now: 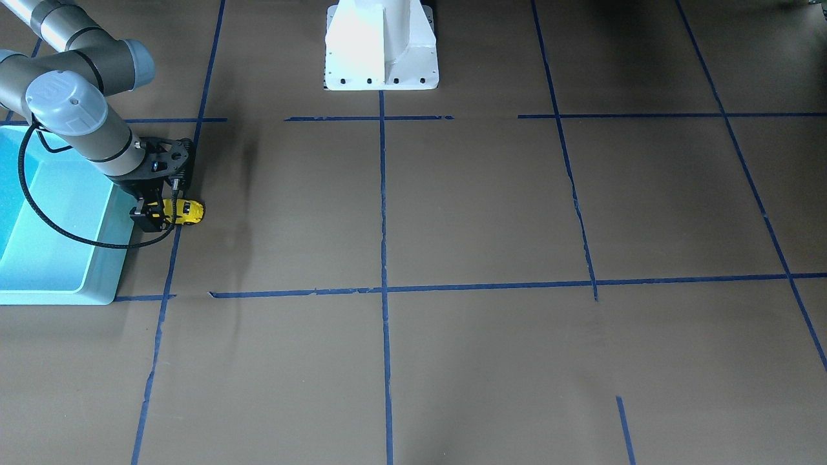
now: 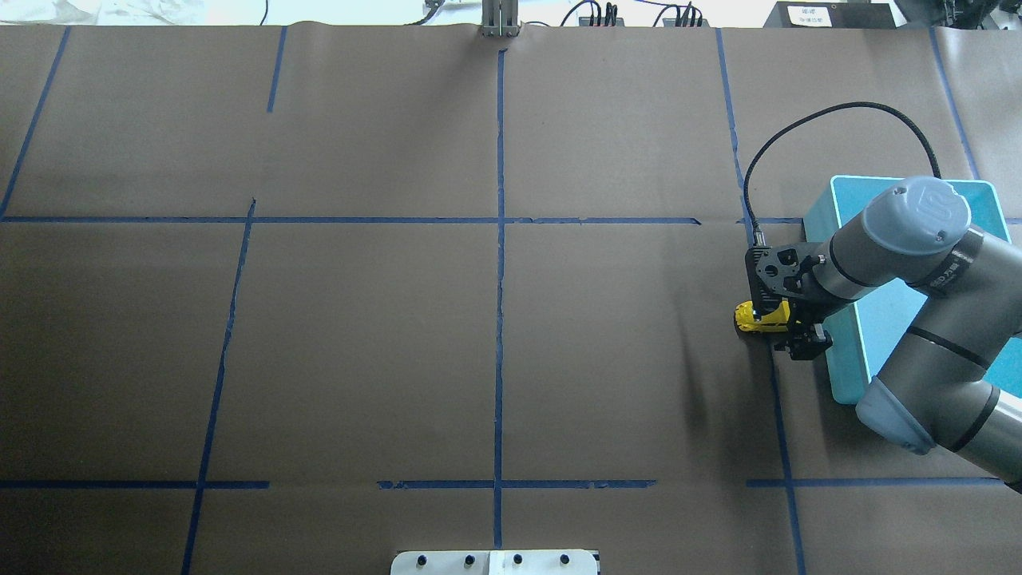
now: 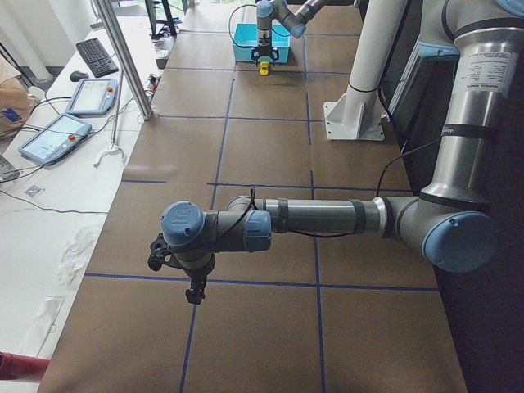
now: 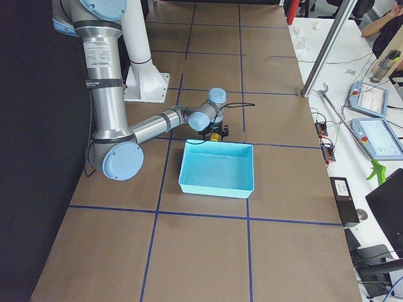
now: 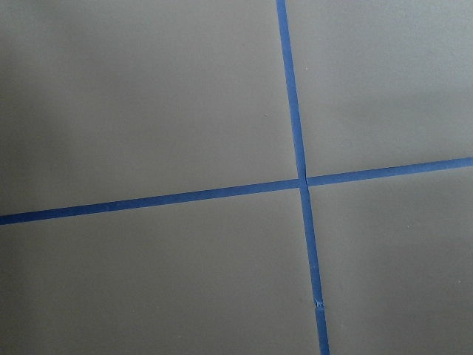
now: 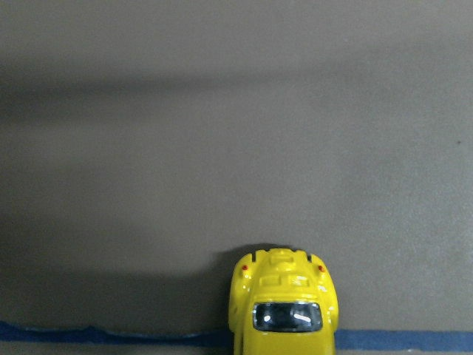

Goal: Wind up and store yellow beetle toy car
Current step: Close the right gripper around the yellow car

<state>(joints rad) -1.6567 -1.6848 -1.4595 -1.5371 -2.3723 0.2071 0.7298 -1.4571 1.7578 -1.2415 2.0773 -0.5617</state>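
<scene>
The right gripper (image 1: pixel 153 213) stands low over the brown paper-covered desk (image 1: pixel 452 213). Its dark fingers (image 1: pixel 143 218) are open around one end of the small, rounded, glossy yellow beetle toy car (image 1: pixel 187 211), and yellow shows between them. The car rests wheels-down on the desk, just beside the outer wall of the light blue rectangular plastic bin (image 2: pixel 842 351). It lies across a strip of blue tape (image 6: pixel 399 340), its tail lights pointing away from the bin.

This looks like the winding step, with the toy not yet gripped or stored. The next move probably calls for closing the fingers on the car, then lifting it over the bin's rim.

The left gripper (image 3: pixel 192 291) hangs well apart from all this; its fingers are spread.
</scene>
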